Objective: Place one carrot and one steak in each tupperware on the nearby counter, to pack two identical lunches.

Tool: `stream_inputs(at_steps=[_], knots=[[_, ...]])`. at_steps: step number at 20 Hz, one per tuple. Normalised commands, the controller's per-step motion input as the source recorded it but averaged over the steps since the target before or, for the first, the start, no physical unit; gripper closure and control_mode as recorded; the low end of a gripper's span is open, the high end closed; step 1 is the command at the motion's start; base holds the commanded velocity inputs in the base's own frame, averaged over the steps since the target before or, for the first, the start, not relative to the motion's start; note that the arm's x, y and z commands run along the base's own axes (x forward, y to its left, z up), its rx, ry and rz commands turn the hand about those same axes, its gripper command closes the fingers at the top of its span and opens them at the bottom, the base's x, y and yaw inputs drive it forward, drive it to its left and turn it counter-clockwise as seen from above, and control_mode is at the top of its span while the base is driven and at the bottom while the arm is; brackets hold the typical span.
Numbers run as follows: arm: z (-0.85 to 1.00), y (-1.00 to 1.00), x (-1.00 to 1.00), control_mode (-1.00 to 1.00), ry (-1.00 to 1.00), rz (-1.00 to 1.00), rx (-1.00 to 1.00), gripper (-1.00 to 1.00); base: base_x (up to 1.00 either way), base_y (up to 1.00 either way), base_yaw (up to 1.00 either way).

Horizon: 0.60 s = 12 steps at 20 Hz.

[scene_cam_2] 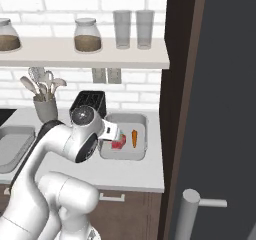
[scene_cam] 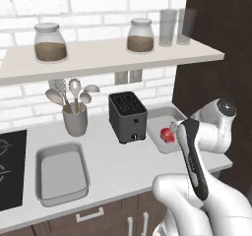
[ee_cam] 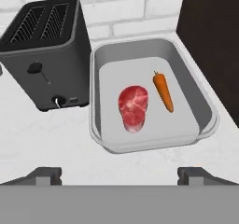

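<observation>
The two-finger gripper hangs above the pale grey-white counter in front of the right-hand tray, its two dark fingertips set far apart with nothing between them; in the hand view just the tips show, cut off at the bottom edge. From the left base view the white forearm covers most of the hand, and the right base view shows it only as a small white block at the tray's near-left corner. The shallow light-grey rectangular tupperware with rounded corners and raised rim holds one raw red-pink steak with a paler rim, roundish and thick, lying flat near the tray's middle, and one small orange tapered carrot just beside it, apart from it. The carrot's long axis runs along the tray's depth, thick stem end toward the white brick wall, thin tip toward the gripper. In the left base view only part of the steak shows, and the carrot cannot be made out. A black two-slot toaster stands just beside the tray's left wall. A second, alike light-grey tray sits well apart to the left, beyond the toaster, near a black stovetop cut off at the picture's edge.
</observation>
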Motion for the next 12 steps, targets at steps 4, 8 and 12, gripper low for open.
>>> stream_inputs(at_steps=[4,8,12], knots=[[0.91,0.36,-0.82,-1.00,0.00,-0.03,-0.02,-1.00,0.00,0.00,0.00],[1.00,0.26,-0.77,-1.00,0.00,-0.09,0.00,-1.00,0.00,0.00,0.00],[0.60,0.19,-0.73,-1.00,0.00,-0.06,-0.01,-1.00,0.00,0.00,0.00]])
